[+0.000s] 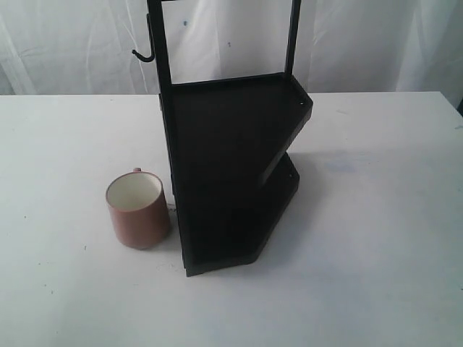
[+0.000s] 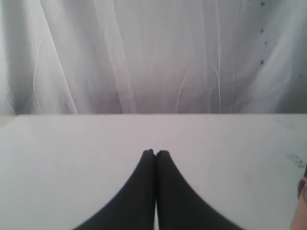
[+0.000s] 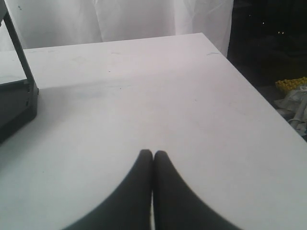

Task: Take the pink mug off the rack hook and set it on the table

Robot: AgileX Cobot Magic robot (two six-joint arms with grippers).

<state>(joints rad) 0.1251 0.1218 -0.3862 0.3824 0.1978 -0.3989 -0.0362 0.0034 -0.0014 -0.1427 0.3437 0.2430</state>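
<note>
The pink mug [image 1: 137, 210] stands upright on the white table [image 1: 376, 238], just left of the black two-shelf rack [image 1: 231, 173], its cream inside showing. The rack hook [image 1: 142, 54] juts bare from the tall post at the upper left. Neither arm shows in the exterior view. My left gripper [image 2: 155, 153] is shut with nothing in it, above bare tabletop; a pink sliver [image 2: 302, 211] of the mug sits at that view's edge. My right gripper [image 3: 153, 154] is shut and empty too, over the table with a corner of the rack [image 3: 17, 103] off to one side.
A white curtain [image 1: 362, 43] hangs behind the table. The table's edge [image 3: 249, 81] runs close to my right gripper, with dark floor and some clutter [image 3: 295, 96] beyond it.
</note>
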